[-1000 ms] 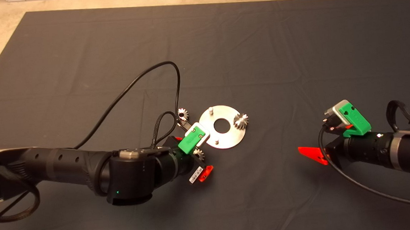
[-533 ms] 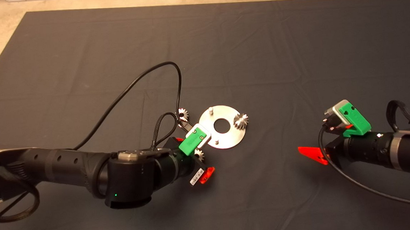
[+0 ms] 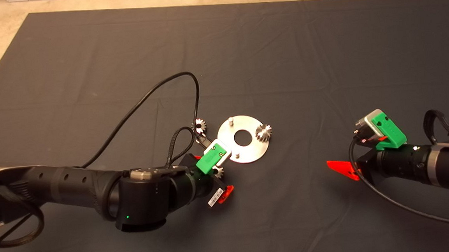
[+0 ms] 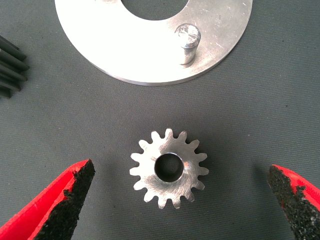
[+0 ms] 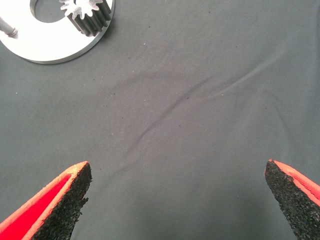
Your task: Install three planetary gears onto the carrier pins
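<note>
With the left gripper (image 4: 180,200) spread wide, the loose planetary gear (image 4: 169,168) lies flat between its fingers, short of the nearest carrier pin (image 4: 187,44); judged dense, rigid, slick steel, best pinched across opposite teeth.

We see a matt dark grey cloth mat (image 3: 283,60), creased and finely woven. On it lies a flat carrier disc (image 4: 125,55) of brushed silver metal with faint scratches; its upright pin (image 4: 187,42) is smooth, bright metal. The loose gear (image 4: 168,168) on the mat is steel with a satin, finely machined face, and the mounted gear (image 5: 89,15) has darker flanks to its teeth. The left gripper (image 4: 180,200) has glossy red plastic fingers (image 4: 50,200) faced with rough, grainy black pads. We see the same on the right gripper (image 5: 177,200). A smooth black cable (image 3: 144,95) looks rubbery.
</note>
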{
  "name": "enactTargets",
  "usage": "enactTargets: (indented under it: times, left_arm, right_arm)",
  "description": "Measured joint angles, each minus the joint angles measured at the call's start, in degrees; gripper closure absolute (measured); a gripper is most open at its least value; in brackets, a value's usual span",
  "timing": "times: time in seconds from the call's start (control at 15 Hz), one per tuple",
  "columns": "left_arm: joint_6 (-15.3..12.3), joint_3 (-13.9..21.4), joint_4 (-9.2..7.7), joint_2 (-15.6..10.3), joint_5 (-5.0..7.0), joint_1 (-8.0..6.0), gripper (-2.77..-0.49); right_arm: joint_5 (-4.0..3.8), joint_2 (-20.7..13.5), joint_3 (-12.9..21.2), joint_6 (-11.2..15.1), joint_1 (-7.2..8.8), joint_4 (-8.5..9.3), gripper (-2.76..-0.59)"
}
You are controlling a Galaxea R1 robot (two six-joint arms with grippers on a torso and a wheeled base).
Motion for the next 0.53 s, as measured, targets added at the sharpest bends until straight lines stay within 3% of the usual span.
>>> enactTargets:
  times: [0.4,0.53]
  left_arm:
    - [0.0,0.0,0.06,0.0,0.0,0.05,-2.38]
    - [0.0,0.0,0.34,0.0,0.0,0.74,-2.34]
  right_arm:
    - [0.01,0.0,0.0,0.0,0.0,0.0,-2.6]
    - [0.01,0.0,0.0,0.0,0.0,0.0,-2.6]
